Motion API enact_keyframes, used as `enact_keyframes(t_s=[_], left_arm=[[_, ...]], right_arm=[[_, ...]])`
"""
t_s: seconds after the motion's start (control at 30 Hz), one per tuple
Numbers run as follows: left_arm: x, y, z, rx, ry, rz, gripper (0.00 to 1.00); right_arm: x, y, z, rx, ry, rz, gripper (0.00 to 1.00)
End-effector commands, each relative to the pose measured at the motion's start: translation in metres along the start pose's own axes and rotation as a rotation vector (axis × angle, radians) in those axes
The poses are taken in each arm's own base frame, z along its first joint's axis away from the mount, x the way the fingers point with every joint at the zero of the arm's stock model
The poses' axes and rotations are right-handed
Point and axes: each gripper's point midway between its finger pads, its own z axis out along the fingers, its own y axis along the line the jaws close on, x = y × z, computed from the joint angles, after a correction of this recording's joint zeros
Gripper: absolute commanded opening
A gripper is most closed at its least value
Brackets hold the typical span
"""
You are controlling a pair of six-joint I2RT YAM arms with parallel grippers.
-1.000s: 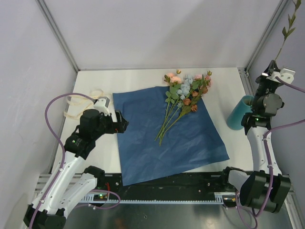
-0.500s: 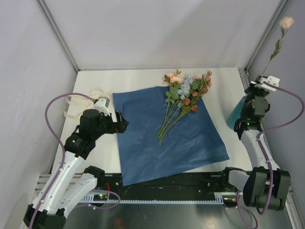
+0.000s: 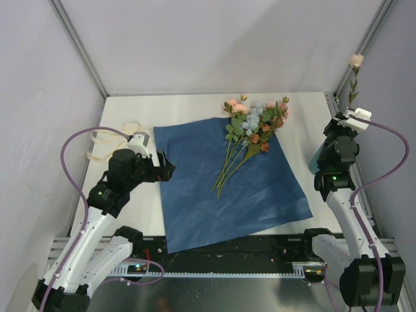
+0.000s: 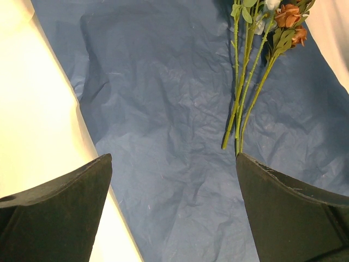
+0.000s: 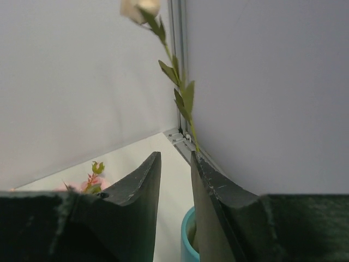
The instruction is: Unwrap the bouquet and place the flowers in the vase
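The bouquet lies unwrapped: its blue paper (image 3: 227, 188) is spread flat mid-table, and the flowers (image 3: 252, 130) lie loose on its far right part, stems (image 4: 244, 82) pointing toward me. My left gripper (image 3: 168, 169) (image 4: 174, 158) hovers open over the paper's left edge, holding nothing. One peach-headed flower (image 3: 355, 62) (image 5: 182, 98) stands upright at the far right. Its stem runs down behind my right gripper's (image 3: 338, 138) (image 5: 175, 155) fingertip toward the teal vase (image 3: 316, 161) (image 5: 188, 240). Those jaws stand slightly apart with nothing between them.
A cream ribbon (image 3: 107, 140) lies coiled at the table's left edge, beyond the left arm. Grey walls and metal frame posts (image 3: 348, 65) close in the back and both sides; the vase stands close to the right wall.
The right gripper's jaws have parted off the stem. The single flower has sunk lower, its bloom now well below the top edge. The right wrist shifted slightly left. The left arm has not moved.
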Motion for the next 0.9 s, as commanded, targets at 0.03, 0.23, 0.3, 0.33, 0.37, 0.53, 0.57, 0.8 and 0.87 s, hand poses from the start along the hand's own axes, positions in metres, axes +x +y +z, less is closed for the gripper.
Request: enact_keyframes(t_s=[0.03,0.23,0.3,0.33,0.37,0.53,0.57,0.8,0.87], left_arm=[[-0.004,-0.001,-0.003,0.015,-0.021,0.019,1.0],[-0.004,-0.001,-0.004,0.015,-0.025,0.019,1.0],[-0.004,-0.001,-0.004,0.015,-0.026,0.019,1.0],[-0.004,-0.001,-0.004,0.015,-0.025,0.02,1.0],[-0.004,-0.001,-0.003,0.016,-0.024,0.019,1.0],[-0.003,-0.002,-0.003,0.018,-0.021,0.019,1.0],[-0.004,-0.002,-0.003,0.018,-0.023,0.019,1.0],[-0.003,-0.001,-0.002,0.015,-0.018,0.019,1.0],[-0.003,-0.001,-0.002,0.015,-0.017,0.02,1.0]], right_arm=[[-0.011,-0.003,-0.016,-0.002,0.01,0.062,0.35],[-0.043,-0.004,-0.031,-0.008,0.006,0.234,0.38],[-0.051,-0.007,-0.03,-0.002,0.027,0.241,0.4],[-0.052,-0.005,-0.028,-0.021,0.048,0.231,0.41],[-0.055,-0.007,-0.023,-0.023,0.073,0.215,0.42],[-0.049,-0.013,0.006,-0.036,0.275,0.17,0.59],[-0.05,-0.015,0.011,-0.032,0.3,0.167,0.62],[-0.043,-0.024,0.045,-0.051,0.367,0.225,0.72],[-0.04,-0.025,0.054,-0.057,0.384,0.227,0.73]])
